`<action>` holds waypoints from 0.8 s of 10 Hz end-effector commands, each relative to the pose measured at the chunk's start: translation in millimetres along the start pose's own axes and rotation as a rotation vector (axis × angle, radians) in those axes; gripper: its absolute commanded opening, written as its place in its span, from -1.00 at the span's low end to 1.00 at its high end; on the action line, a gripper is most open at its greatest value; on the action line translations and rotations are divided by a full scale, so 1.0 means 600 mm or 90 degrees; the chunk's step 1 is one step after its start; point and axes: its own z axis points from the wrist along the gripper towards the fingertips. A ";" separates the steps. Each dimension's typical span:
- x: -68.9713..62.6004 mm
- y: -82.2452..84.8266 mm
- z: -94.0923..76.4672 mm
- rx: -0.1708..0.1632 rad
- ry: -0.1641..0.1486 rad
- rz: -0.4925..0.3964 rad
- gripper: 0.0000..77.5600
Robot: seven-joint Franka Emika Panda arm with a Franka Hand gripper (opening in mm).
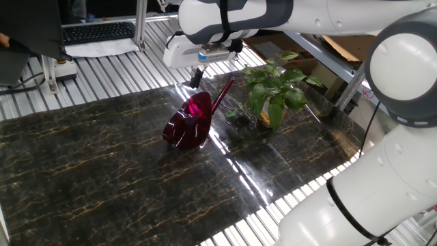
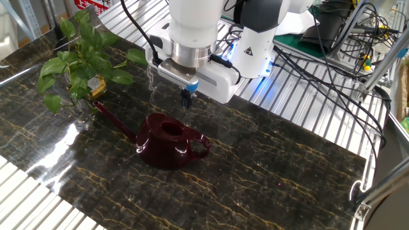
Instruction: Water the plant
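The plant (image 1: 276, 89) stands at the table's far right corner in one fixed view, and at the upper left as the plant (image 2: 77, 62) in the other. A dark red watering can (image 1: 190, 121) rests on the marble top with its long spout reaching toward the pot. The other fixed view shows the watering can (image 2: 169, 140) upright, with its handle pointing right. My gripper (image 2: 186, 99) hangs a little above and behind the can's opening, fingers pressed together and holding nothing. The gripper (image 1: 196, 76) touches neither can nor plant.
The arm's base (image 2: 255, 38) and a tangle of cables (image 2: 345, 45) sit behind the table. A keyboard (image 1: 99, 31) lies on the ribbed metal bench beyond the marble slab (image 1: 102, 164). A cardboard box (image 1: 341, 44) stands behind the plant.
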 end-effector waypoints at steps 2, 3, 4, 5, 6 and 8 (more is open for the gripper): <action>0.000 0.000 0.000 0.009 0.049 -0.063 -1.00; 0.000 0.000 0.000 0.009 0.049 -0.063 -1.00; 0.000 0.000 0.000 0.009 0.049 -0.063 -1.00; 0.000 0.000 0.000 0.009 0.049 -0.062 -1.00; 0.000 0.000 0.000 0.009 0.049 -0.062 -1.00; 0.000 0.000 0.000 0.007 0.049 -0.060 -1.00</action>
